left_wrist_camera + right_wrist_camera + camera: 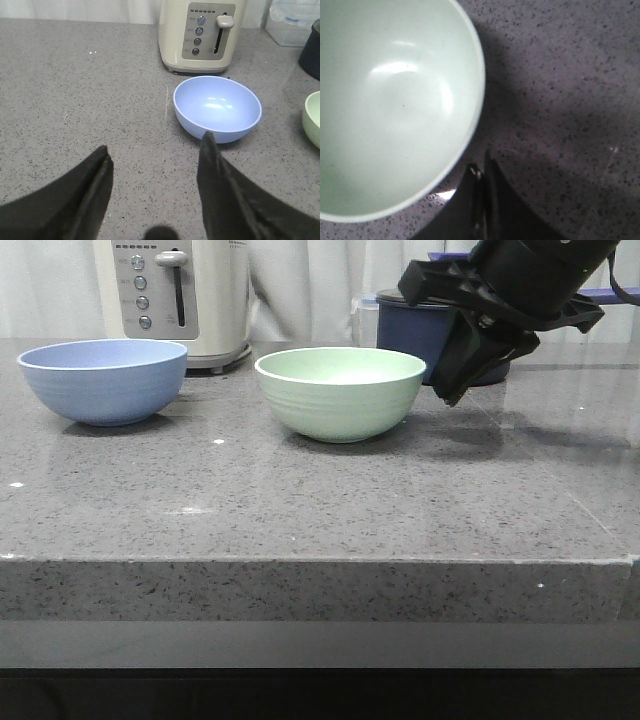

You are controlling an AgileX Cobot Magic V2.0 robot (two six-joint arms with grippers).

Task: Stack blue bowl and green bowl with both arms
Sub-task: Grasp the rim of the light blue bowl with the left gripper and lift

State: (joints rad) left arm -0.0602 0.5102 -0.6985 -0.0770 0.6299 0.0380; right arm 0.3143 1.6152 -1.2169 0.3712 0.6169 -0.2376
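grey stone counter, blue bowl, green bowl, toaster
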